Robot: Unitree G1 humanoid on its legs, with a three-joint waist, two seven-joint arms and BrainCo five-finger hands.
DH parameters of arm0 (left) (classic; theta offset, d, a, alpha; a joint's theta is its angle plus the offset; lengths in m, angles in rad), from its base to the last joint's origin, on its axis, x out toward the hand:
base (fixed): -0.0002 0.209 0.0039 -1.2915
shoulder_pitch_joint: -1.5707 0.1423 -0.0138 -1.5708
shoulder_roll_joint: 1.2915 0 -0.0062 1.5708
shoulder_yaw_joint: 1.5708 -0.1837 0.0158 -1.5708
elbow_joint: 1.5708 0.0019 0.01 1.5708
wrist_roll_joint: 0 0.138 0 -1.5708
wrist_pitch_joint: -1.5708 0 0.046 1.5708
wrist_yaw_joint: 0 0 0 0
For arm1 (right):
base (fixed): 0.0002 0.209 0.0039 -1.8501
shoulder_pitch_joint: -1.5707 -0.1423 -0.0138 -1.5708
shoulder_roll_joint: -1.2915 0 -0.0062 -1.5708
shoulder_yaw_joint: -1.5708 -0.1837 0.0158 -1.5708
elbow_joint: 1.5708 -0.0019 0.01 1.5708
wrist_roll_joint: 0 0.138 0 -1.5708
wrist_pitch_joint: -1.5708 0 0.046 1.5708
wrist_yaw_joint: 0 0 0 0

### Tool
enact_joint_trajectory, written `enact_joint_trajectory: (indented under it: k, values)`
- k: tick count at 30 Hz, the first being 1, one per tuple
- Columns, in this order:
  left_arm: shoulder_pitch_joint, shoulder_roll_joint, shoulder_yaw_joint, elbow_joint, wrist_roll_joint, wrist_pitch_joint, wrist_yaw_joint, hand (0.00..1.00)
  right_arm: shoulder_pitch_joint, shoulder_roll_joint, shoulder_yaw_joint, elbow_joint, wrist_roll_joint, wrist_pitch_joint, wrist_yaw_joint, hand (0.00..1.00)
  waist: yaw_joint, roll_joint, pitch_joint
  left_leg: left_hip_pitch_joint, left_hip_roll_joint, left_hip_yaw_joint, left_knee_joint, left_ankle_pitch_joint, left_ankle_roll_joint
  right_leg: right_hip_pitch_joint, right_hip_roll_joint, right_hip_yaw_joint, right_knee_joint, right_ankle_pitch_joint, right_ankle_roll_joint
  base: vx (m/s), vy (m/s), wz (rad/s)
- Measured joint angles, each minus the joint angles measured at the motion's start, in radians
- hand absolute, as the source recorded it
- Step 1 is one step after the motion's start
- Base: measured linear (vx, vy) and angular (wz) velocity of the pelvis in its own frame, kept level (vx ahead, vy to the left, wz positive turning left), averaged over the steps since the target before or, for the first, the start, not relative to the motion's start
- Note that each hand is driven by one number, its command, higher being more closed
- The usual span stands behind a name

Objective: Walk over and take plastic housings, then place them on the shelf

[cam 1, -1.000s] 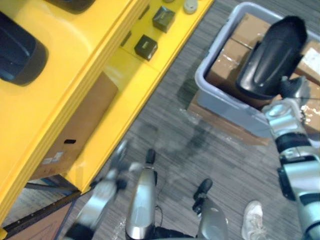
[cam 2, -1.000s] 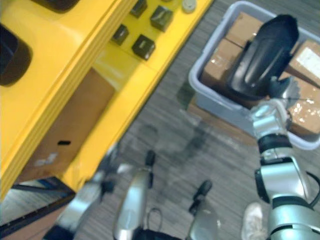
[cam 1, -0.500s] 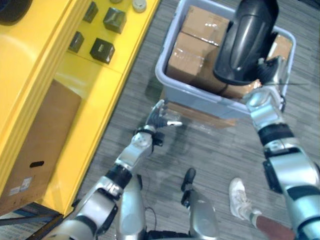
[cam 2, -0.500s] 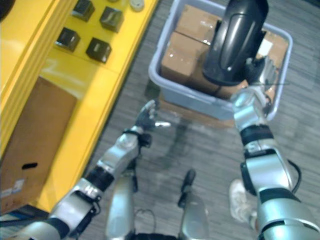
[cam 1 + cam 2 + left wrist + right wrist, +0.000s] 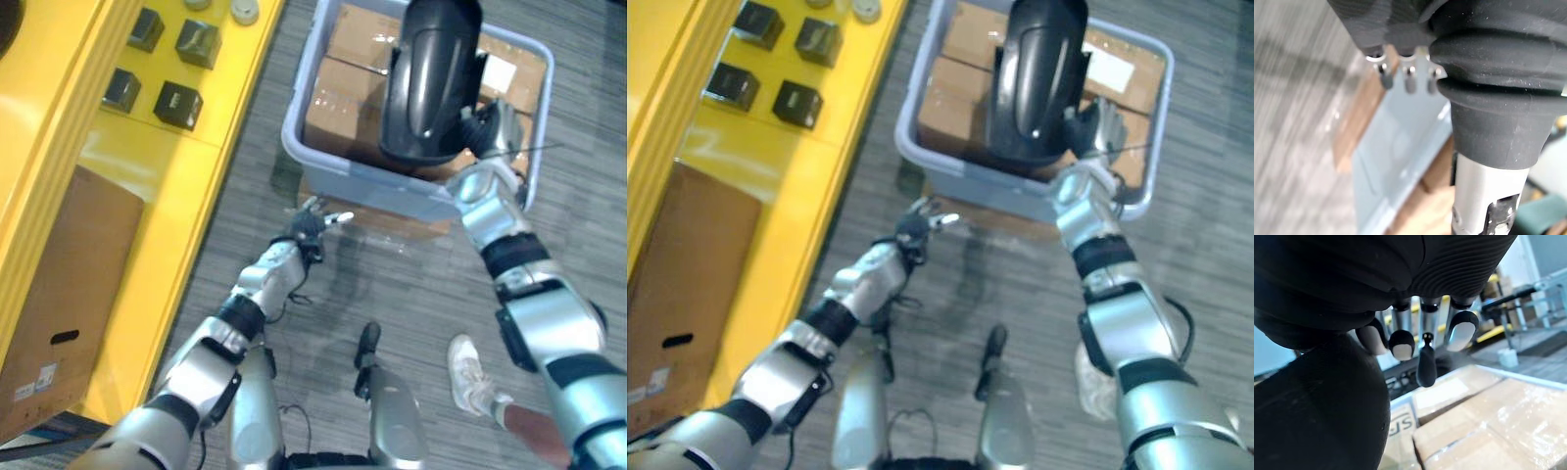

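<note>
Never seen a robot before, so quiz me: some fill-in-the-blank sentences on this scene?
The housing in the bin is ___. The ___ hand is right beside it. The left hand holds ___. The shelf is ___.
Missing: black; right; nothing; yellow.

Black, glossy plastic housing (image 5: 428, 83): a long rounded shell with a domed top end and smooth, shiny sides. Stands steeply tilted over the grey bin (image 5: 343, 176) of cardboard boxes, lower right edge against the right robot hand (image 5: 487, 127). Well apart from the yellow shelf (image 5: 59, 127) off to the left, across a strip of grey floor.
</note>
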State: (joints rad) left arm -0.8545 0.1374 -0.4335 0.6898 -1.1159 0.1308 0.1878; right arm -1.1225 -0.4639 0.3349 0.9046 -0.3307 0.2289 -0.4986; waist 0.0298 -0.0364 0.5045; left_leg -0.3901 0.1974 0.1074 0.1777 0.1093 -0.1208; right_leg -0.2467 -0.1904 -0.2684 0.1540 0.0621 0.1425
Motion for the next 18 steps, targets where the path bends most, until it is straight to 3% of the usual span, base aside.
enact_joint_trajectory:
  k: [7, 18]
  values:
    - [-0.02, 0.001, 0.024, 0.042, -0.213, -0.042, -0.038, 0.0, -0.016, 0.013, 0.046, 0.006, -0.039, -0.041, 0.023, 1.0, -0.008, 0.0, 0.0, 0.008, -0.002, 0.004, -0.043, 0.03, -0.002, -0.02, -0.001, 0.001, 0.012, -0.001, -0.001, 0.0, 0.0, 0.0]
    - [-0.036, 0.001, 0.031, 0.046, -0.216, -0.108, -0.033, 0.0, -0.018, 0.017, 0.11, 0.006, -0.086, -0.107, 0.041, 1.0, -0.019, 0.0, 0.0, 0.022, -0.001, 0.011, -0.068, 0.043, -0.004, -0.026, 0.001, 0.009, 0.021, -0.001, -0.001, 0.0, -0.002, -0.01]
